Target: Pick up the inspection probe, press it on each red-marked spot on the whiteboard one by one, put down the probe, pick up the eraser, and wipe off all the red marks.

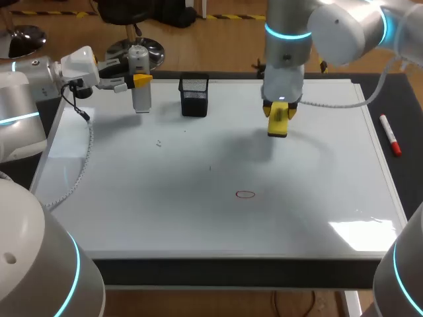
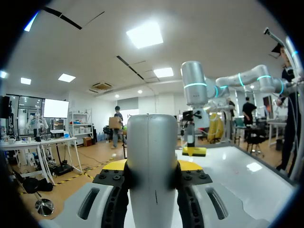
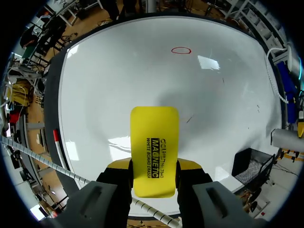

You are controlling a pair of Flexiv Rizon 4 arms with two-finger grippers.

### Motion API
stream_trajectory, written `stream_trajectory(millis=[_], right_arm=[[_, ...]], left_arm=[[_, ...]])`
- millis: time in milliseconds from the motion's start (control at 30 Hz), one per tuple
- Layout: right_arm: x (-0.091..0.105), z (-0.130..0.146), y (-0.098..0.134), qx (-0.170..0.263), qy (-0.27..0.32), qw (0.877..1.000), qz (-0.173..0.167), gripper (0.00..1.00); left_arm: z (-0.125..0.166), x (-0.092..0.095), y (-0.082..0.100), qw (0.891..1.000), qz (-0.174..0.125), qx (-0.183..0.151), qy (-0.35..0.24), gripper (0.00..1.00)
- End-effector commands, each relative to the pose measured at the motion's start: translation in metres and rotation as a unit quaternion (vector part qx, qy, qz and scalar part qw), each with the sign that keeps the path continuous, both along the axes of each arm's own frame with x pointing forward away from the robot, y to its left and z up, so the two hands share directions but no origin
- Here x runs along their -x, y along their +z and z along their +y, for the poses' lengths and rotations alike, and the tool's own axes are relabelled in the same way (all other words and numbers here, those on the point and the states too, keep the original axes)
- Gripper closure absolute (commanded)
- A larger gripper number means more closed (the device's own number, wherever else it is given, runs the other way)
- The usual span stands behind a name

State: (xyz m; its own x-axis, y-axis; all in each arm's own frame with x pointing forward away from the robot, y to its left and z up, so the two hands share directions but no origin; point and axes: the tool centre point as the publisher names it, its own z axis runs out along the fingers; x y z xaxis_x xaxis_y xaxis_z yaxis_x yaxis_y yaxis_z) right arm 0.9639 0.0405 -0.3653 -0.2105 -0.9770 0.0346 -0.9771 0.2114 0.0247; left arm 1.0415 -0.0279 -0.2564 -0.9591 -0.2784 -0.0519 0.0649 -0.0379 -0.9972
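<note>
A grey cylindrical probe (image 1: pixel 140 82) hangs upright above the whiteboard's far left corner, with my left gripper (image 1: pixel 135 80) shut on it. In the left wrist view the probe (image 2: pixel 152 156) fills the space between the fingers of the left gripper (image 2: pixel 152 167). My right gripper (image 1: pixel 279 119) is shut on a yellow eraser (image 1: pixel 278 124), held above the far middle of the whiteboard (image 1: pixel 165 218). In the right wrist view the eraser (image 3: pixel 154 147) sticks out ahead of the right gripper (image 3: pixel 154 167). One red oval mark (image 1: pixel 245 194) shows on the board, well ahead of the eraser (image 3: pixel 181 50).
A black mesh basket (image 1: pixel 194 96) stands at the board's far edge between the two grippers. A red marker (image 1: pixel 390 135) lies on the dark table to the right of the board. A few small dark specks (image 1: pixel 158 142) dot the left part of the board.
</note>
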Motion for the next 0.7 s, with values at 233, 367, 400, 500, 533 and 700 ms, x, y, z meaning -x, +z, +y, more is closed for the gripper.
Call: stream_trajectory(millis=[233,367,400,500,533,700], right_arm=[[-0.039,-0.041,0.008,-0.014,-0.028,0.999,0.012,1.0],[-0.046,-0.051,0.009,-0.009,-0.034,0.999,0.013,1.0],[-0.047,-0.054,0.009,-0.006,-0.036,0.999,0.015,1.0],[-0.049,-0.063,0.007,-0.007,-0.045,0.999,0.018,1.0],[-0.05,-0.067,0.006,-0.008,-0.05,0.999,0.02,1.0],[-0.05,-0.084,0.002,-0.004,-0.067,0.997,0.028,1.0]], left_arm=[[-0.001,0.001,0.001,1.0,-0.001,0.0,0.002,1.0],[-0.001,0.001,0.001,1.0,-0.001,0.0,0.002,1.0],[-0.001,0.001,0.001,1.0,-0.001,0.0,0.002,1.0],[-0.001,0.001,0.001,1.0,-0.001,0.0,0.002,1.0],[-0.001,0.001,0.001,1.0,-0.001,0.0,0.002,1.0],[-0.001,0.001,0.001,1.0,-0.001,0.0,0.002,1.0]])
